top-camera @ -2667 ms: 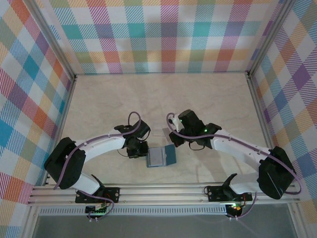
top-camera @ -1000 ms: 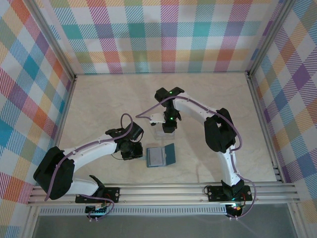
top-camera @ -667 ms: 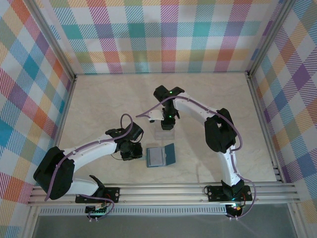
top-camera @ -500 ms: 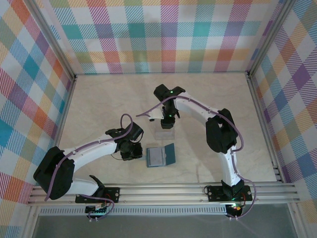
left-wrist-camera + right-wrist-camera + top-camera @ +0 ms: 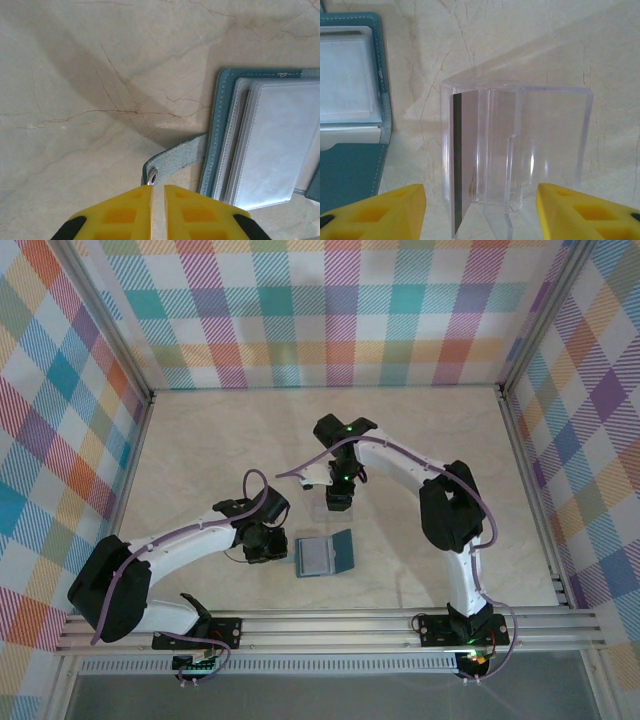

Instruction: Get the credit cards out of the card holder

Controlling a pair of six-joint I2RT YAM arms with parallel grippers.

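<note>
Marble table (image 5: 75, 75), card holder (image 5: 260, 140) at left jaws

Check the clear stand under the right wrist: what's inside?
Right wrist view: one card stands on edge in the clear stand's left slot, dark stripe and pale face showing. Other slots look empty, table visible through them. A second card behind the first would be hidden.
</note>
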